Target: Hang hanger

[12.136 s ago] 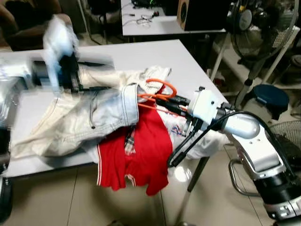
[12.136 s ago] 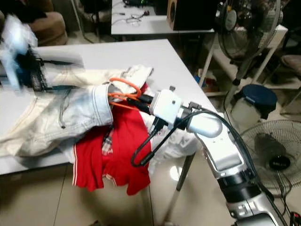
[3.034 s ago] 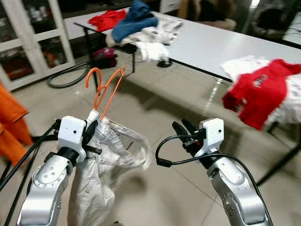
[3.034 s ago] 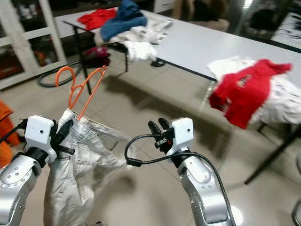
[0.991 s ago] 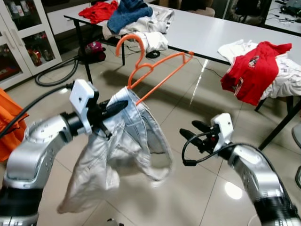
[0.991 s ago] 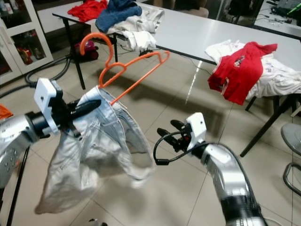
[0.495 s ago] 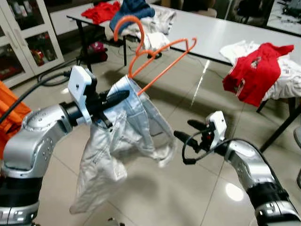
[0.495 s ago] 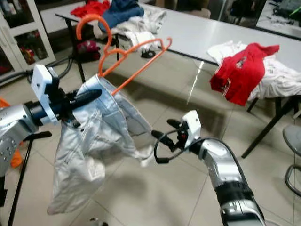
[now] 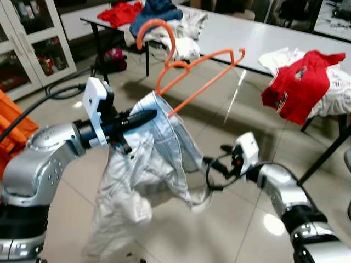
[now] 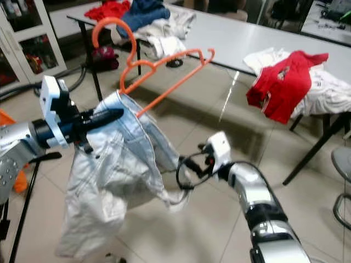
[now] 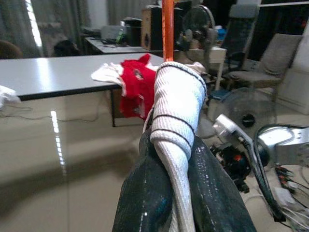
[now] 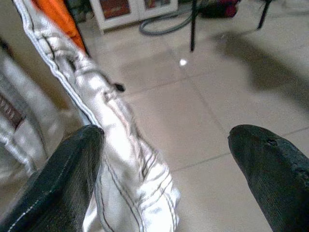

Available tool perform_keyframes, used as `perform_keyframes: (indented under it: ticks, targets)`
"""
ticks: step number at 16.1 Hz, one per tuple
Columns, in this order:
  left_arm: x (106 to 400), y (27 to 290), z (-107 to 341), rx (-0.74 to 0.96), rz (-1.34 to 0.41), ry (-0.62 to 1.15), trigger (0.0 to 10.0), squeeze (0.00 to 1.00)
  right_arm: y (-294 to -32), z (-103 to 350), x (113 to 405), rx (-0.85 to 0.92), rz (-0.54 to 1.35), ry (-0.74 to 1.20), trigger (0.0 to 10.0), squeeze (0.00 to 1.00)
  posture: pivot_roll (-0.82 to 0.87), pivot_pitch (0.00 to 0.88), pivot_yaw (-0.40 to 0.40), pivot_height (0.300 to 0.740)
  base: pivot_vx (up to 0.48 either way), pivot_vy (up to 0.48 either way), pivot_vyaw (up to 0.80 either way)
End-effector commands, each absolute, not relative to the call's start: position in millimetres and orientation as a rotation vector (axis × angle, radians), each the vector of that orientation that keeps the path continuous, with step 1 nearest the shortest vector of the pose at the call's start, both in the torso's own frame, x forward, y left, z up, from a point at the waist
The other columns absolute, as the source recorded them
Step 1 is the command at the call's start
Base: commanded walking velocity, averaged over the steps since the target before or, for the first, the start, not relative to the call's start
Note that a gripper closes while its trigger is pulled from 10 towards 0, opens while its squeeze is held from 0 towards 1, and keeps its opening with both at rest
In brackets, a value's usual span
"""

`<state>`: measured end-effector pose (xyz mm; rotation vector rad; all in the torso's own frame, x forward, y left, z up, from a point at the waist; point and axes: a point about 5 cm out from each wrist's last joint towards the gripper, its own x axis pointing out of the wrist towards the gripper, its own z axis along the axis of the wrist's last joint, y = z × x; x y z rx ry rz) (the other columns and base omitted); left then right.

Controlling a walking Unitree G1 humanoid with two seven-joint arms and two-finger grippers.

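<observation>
An orange plastic hanger (image 9: pixel 189 63) sticks up out of the waistband of pale, washed-out jeans (image 9: pixel 151 175). My left gripper (image 9: pixel 147 115) is held at table-top height, shut on the folded waistband where the hanger meets it. In the left wrist view the fingers (image 11: pixel 145 203) pinch the waistband (image 11: pixel 176 106) under the orange hanger (image 11: pixel 167 29). The jeans hang loose toward the tiled floor. My right gripper (image 9: pixel 213 165) is open at the jeans' right edge. In the right wrist view, jeans cloth (image 12: pixel 123 159) lies against one of the spread fingers (image 12: pixel 63 193).
A long white table (image 9: pixel 258 35) runs across the back. A red shirt (image 9: pixel 299 87) hangs over its right end, and a pile of clothes (image 9: pixel 162 16) lies at its far end. A glass-door cabinet (image 9: pixel 27 44), a black hose (image 9: pixel 60 90) and an orange garment (image 9: pixel 11 131) stand on the left.
My right gripper has reached left and now touches the jeans' edge. The left arm has shifted the hanger slightly right, and the jeans have swung.
</observation>
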<state>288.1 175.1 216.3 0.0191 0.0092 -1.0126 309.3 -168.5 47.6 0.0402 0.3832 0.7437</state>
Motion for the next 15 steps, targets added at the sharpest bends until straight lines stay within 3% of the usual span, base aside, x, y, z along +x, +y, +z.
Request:
perform_keyframes:
  ticks: [1,9,15]
  targets:
    - [288,169,235,0.036,-1.070,-0.084,10.0,0.00,-168,46,308,0.040,0.759,0.403,10.0,0.00,-0.10,0.000,-0.042,0.740,0.000,0.000,0.00]
    - [287,161,229,0.045,-1.083,-0.086,10.0,0.00,-154,36,293,0.167,0.824,0.353,10.0,0.00,-0.09,0.000,-0.031,0.740,0.000,0.000,0.00]
    - [275,156,245,-0.008,-1.151,-0.116,10.0,0.00,-160,6,281,0.072,0.706,0.544,10.0,0.00,-0.09,0.000,-0.031,0.740,0.000,0.000,0.00]
